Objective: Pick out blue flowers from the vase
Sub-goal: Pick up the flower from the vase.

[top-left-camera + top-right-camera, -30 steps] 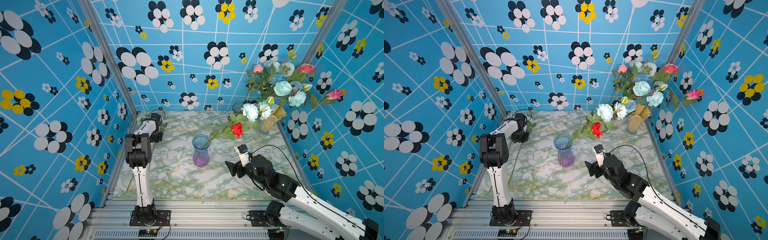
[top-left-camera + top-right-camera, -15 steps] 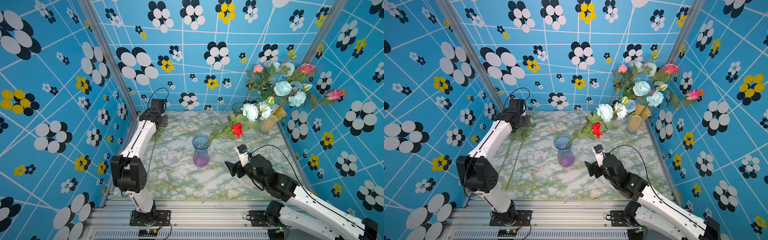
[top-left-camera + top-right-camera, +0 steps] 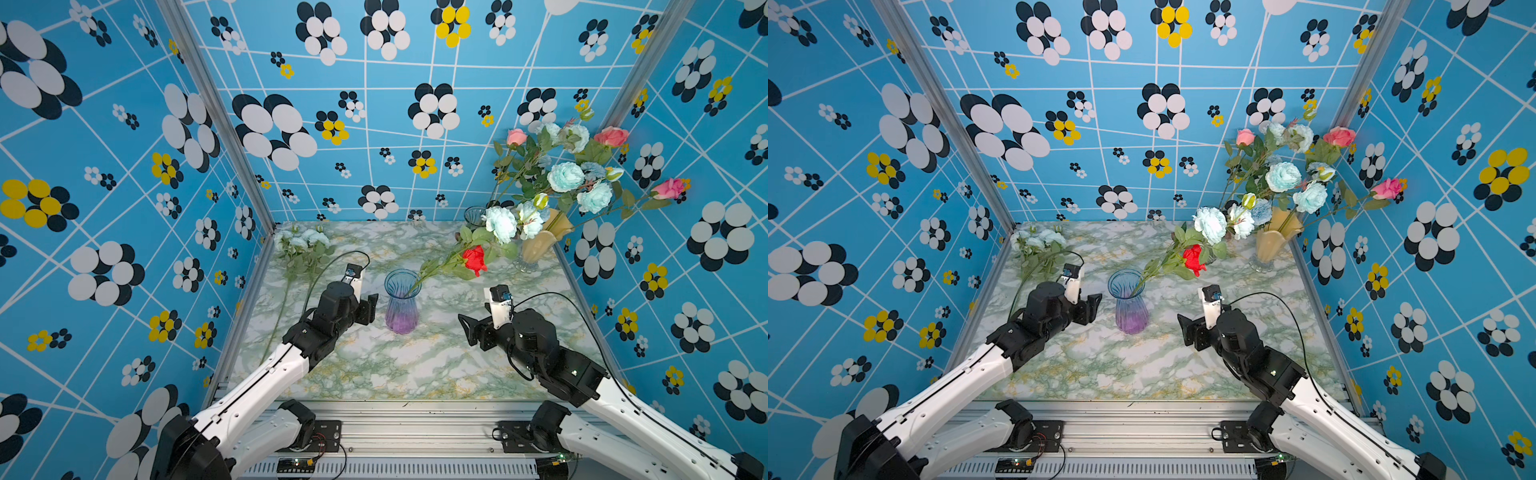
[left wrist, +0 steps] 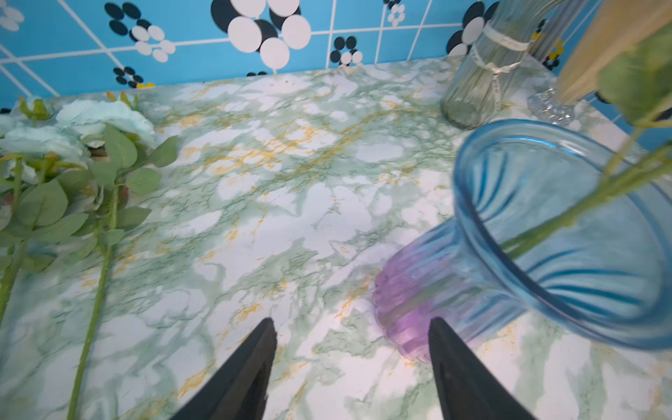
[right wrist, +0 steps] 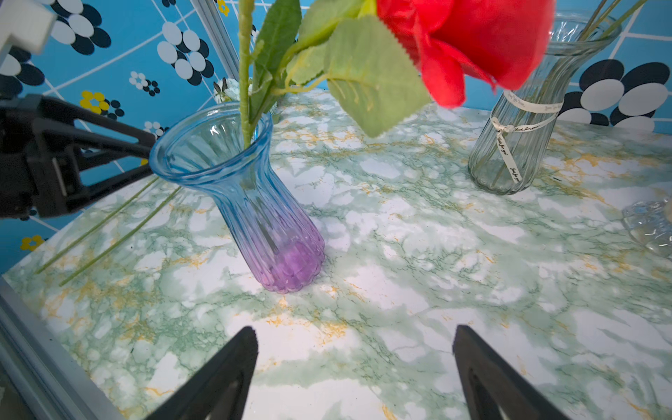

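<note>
A couple of the blue flowers (image 3: pixel 302 242) already lie flat on the bench (image 3: pixel 395 365) in the far corner on my left side, with their long stems running back toward me, so I judge part of the job done. The blue-to-purple vase (image 3: pixel 401 303) in the middle holds, as far as I can see, only the red rose (image 3: pixel 474 259), which leans out to the right. More work waits at the far right. There the amber vase (image 3: pixel 540 245) carries several pale blue blooms (image 3: pixel 565 176) mixed with pink roses (image 3: pixel 611 136). A clear ribbed vase (image 5: pixel 516 145) near it has stems inside, though I cannot tell which heads are its own. My left gripper (image 3: pixel 371 308) sits just beside the blue-to-purple vase, jaws apart and empty. My right gripper (image 3: pixel 467 330) hangs apart from it on the other side, jaws wide, holding nothing.
</note>
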Tool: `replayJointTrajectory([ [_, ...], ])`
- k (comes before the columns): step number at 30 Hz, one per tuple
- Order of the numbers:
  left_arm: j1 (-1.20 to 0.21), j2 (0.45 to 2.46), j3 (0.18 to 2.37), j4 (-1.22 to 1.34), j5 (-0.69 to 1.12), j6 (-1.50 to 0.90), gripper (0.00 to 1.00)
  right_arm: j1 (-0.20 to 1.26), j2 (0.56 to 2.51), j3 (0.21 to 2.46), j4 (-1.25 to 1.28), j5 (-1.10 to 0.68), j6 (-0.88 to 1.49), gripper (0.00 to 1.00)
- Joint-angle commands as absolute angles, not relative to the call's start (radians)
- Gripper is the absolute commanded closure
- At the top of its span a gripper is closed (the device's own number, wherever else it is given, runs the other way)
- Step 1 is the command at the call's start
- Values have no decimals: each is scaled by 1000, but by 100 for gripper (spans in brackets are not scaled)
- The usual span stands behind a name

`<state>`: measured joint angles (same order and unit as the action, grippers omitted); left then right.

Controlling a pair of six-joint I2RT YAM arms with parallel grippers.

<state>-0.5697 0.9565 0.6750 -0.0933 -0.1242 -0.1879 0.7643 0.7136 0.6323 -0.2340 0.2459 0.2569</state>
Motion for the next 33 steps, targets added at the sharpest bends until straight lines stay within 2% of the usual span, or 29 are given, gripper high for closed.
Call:
replayJointTrajectory([
  [1, -592, 829, 609, 41, -188, -183, 32, 750, 725, 617, -136, 167, 384, 16],
  [6, -585, 659, 502, 36, -205, -188, 34, 750, 747, 653, -41, 92, 437, 21],
  [9, -570, 629, 411, 96, -140, -222, 34, 750, 769, 636, 91, 51, 454, 26],
  [12, -550, 634, 405, 107, -64, -255, 34, 750, 813, 635, 217, 23, 474, 28],
  [17, -547, 626, 396, 177, -83, -292, 33, 750, 884, 646, 368, 40, 492, 30],
  [20, -520, 728, 465, 241, 10, -330, 32, 750, 937, 671, 426, 50, 489, 31],
  [23, -515, 796, 477, 294, 34, -316, 31, 750, 986, 707, 462, 38, 479, 32],
  [29, -495, 716, 405, 272, 4, -301, 31, 749, 983, 707, 491, 79, 481, 33],
  [33, -495, 735, 422, 258, 6, -280, 32, 748, 964, 688, 505, 137, 492, 33],
])
